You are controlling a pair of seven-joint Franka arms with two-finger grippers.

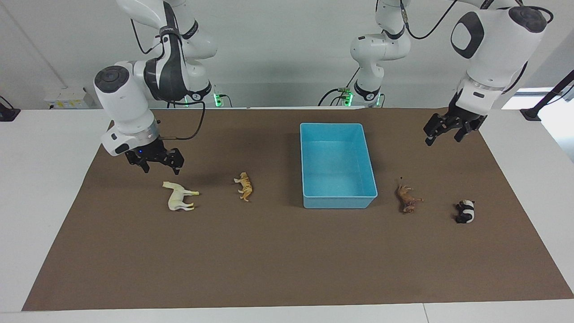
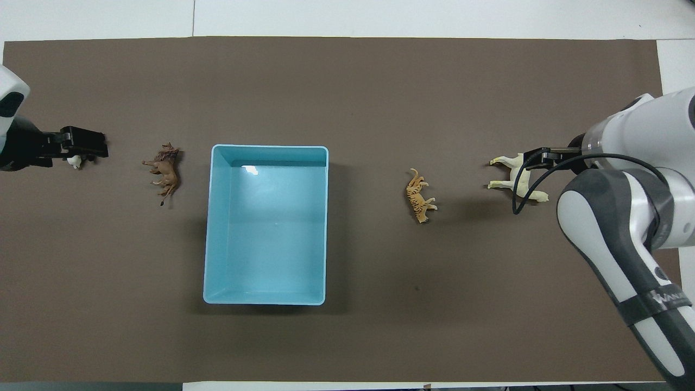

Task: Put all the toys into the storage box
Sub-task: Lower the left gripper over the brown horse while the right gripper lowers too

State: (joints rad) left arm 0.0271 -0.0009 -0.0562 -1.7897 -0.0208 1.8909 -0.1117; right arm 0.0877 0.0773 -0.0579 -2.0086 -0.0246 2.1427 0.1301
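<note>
The light blue storage box (image 1: 338,204) (image 2: 266,298) stands empty mid-table. The cream-white horse (image 1: 179,197) (image 2: 513,179) lies on its side toward the right arm's end, and the tan-orange toy (image 1: 245,186) (image 2: 419,195) lies between it and the box. The dark brown toy (image 1: 407,198) (image 2: 164,171) and the panda (image 1: 466,211) (image 2: 75,160) lie toward the left arm's end. My right gripper (image 1: 160,166) (image 2: 543,157) hangs open and empty high above the horse. My left gripper (image 1: 444,137) (image 2: 81,145) is open and empty, raised over the mat and partly covering the panda from above.
A brown mat (image 1: 287,260) covers the table, with white table edge around it. The right arm's cable (image 2: 516,190) hangs over the horse in the overhead view.
</note>
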